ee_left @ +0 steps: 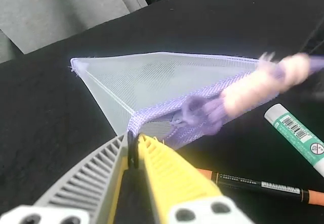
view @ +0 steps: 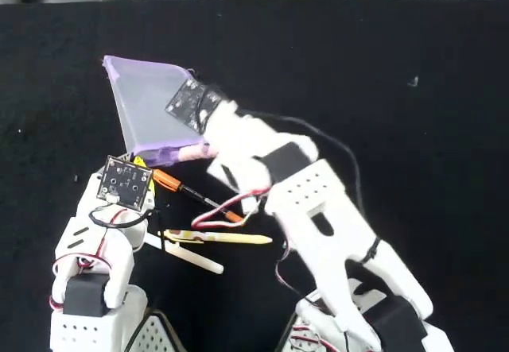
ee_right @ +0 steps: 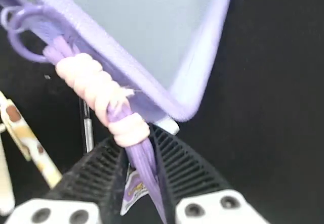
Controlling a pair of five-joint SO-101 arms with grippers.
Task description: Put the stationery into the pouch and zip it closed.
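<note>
- The pouch [view: 151, 102] is being held up off the table [view: 413, 129] at its near edge, and its mesh is showing nothing inside. The step in hand is judged to be working the zip before loading.
- The left gripper [ee_left: 133, 142] is pressing its jaws together on the pouch's near corner, apparently anchoring it.
- The right gripper [ee_right: 137, 145] is pinching the purple cord of the pull [ee_right: 96, 90], which is hanging from the zip along the pouch's near edge.
- How far the zip is standing open cannot be told.
- The next move is likely calling for the pull to be drawn along the pouch's edge, away from the pinched corner. One gripper is then having to let go to fetch a pen.
- The orange pen [view: 179, 185] is lying just beside the pouch's near edge, close to the pinched corner.
- The marker [ee_left: 298, 139] is lying near the pouch, beyond the orange pen.
- The spotted pen [view: 227, 237] and the white stick [view: 193, 257] are lying farther from the pouch than the orange pen.
- The right arm's wires [view: 219, 209] are hanging over the orange pen's tip on the side away from the pouch. They are likely getting in the way of a grasp there.
</note>
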